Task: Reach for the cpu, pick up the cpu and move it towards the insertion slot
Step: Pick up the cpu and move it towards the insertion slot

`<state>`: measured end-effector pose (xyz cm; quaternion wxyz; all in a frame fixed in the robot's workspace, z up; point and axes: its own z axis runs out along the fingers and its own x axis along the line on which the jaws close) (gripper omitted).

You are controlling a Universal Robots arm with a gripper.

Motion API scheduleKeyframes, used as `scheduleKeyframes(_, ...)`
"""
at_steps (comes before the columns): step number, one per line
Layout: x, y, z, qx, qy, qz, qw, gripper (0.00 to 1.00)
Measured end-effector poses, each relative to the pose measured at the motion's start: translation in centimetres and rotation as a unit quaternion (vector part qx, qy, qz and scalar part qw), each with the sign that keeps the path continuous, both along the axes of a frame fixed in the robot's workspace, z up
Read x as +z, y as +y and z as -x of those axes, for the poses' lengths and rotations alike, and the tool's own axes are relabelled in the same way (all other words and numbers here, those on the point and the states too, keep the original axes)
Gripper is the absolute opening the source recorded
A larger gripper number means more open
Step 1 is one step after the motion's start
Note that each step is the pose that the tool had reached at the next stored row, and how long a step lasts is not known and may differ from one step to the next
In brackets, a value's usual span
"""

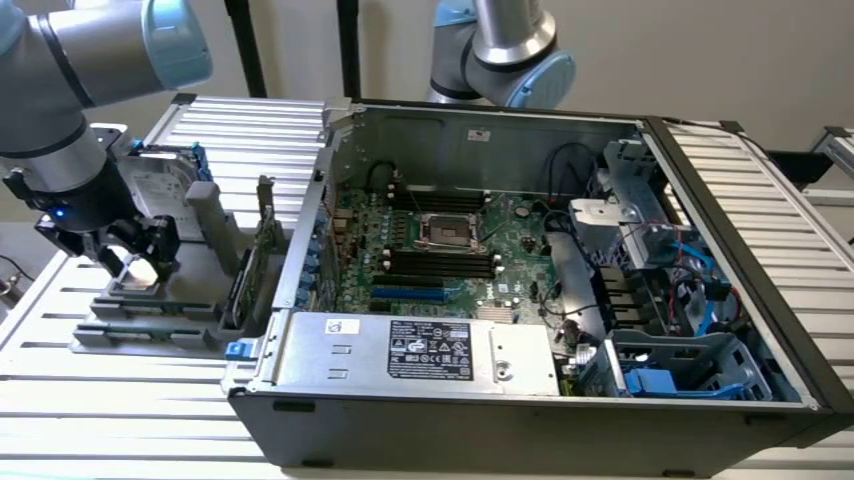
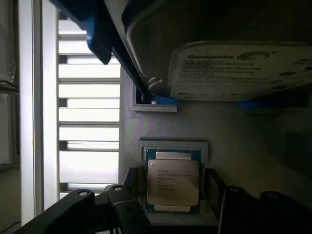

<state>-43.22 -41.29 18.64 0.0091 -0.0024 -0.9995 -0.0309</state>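
Holding tray (image 1: 147, 328): we see the cpu (image 2: 173, 181) flat in its square recess, hard drive (image 1: 158, 185) upright on its far side.
Gripper (image 1: 134, 256): jaws spread wide, one each side of the cpu, gripping nothing.
Computer case (image 1: 534, 425): we find the insertion slot (image 1: 447, 231) on the motherboard (image 1: 523, 235), well right of the cpu.
Surface: white slatted table (image 1: 120, 400).
Room: pale wall (image 1: 747, 60).

The cpu (image 2: 173, 183) lies flat, silvery printed top up, seated in a grey tray (image 2: 171, 145). Well apart, the insertion slot (image 1: 447, 230) sits silver-framed and dark-centred on the green board (image 1: 518, 228).
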Motion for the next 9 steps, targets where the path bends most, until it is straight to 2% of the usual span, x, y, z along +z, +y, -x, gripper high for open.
scheduleKeyframes(5,0.0,0.0,-0.02,0.0,0.0001,0.0001,1.0,0.63)
scheduleKeyframes(6,0.0,0.0,-0.02,0.0,0.0001,0.0001,1.0,0.56)
scheduleKeyframes(9,0.0,0.0,-0.03,0.0,0.0002,0.0001,1.0,0.56)
